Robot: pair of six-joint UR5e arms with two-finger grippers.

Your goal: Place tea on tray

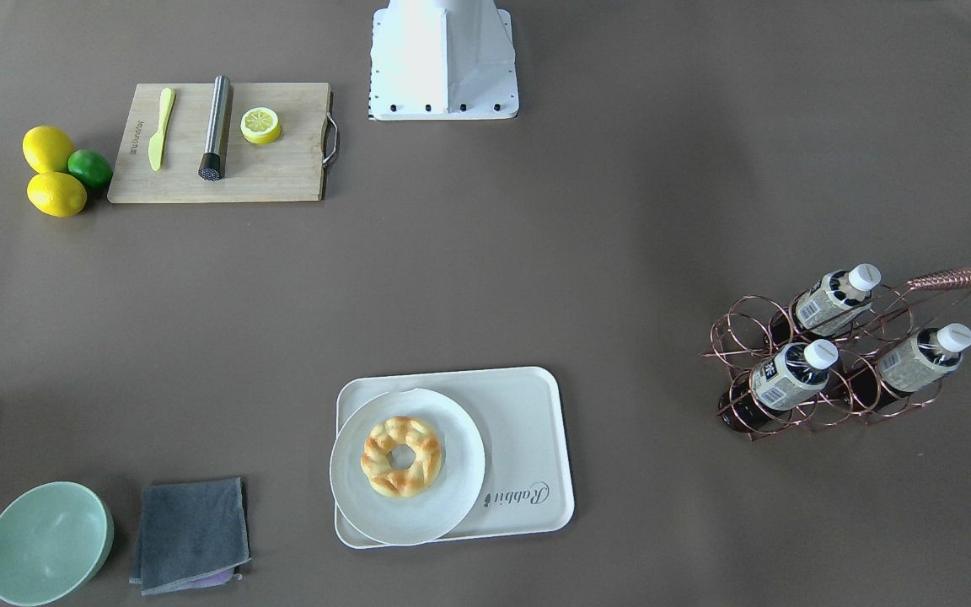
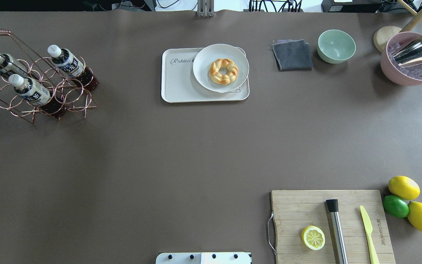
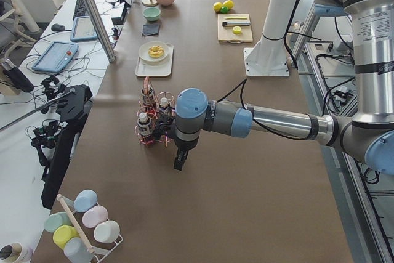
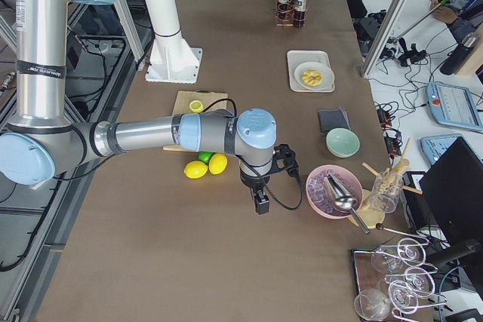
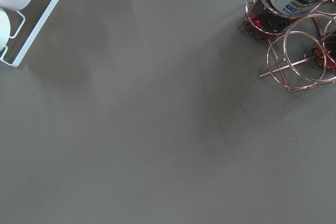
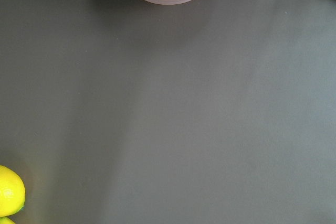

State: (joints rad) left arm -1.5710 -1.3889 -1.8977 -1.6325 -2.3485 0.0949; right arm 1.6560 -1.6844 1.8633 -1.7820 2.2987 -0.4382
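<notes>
1. Three small clear plastic tea bottles (image 1: 789, 377) with dark brown liquid and white screw caps stand upright in the rings of a copper wire rack (image 1: 953, 276), which sits on the brown table (image 1: 536, 278) on the robot's left side.
2. The off-white rectangular plastic tray (image 1: 528, 421) with grey "Rabbit" script lies well apart from the rack, at the middle of the far edge from the robot. None of the bottles is on it.
3. A round white plate (image 1: 460, 472) covers much of the tray and overhangs its rim, with a golden ring-shaped pastry (image 1: 401, 456) on it.
4. The left gripper (image 3: 179, 164) hangs over bare table just beside the rack. Only the side view shows it, so I cannot tell whether its fingers are apart or together.
5. The right gripper (image 4: 261, 204) hangs between two yellow lemons (image 4: 196, 170) and a pink bowl of ice (image 4: 324, 190). Its finger state cannot be told either.
</notes>
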